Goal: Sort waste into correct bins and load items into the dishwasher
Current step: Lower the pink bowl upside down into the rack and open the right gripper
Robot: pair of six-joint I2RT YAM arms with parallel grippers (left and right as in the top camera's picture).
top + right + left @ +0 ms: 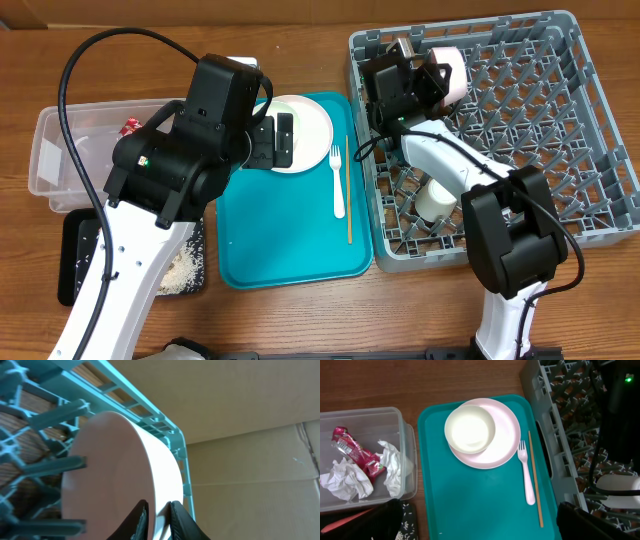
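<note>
Looking from overhead first: my right pincer [432, 80] sits over the far left corner of the grey rack [600, 120], clamped on a pink bowl [452, 72] tipped on edge. My left pincer [274, 140] hangs spread wide and empty above the plate [315, 125].

Left wrist view: a second bowl [470, 429] sits on that plate right below, with the fork [526, 475] off to one side.

Right wrist view: fingers [137, 520] nearly closed, pinching the bowl's thin rim, pegs [55, 412] just beyond. I'd guess light, stiff, slick plastic, so a rim pinch could slip.
</note>
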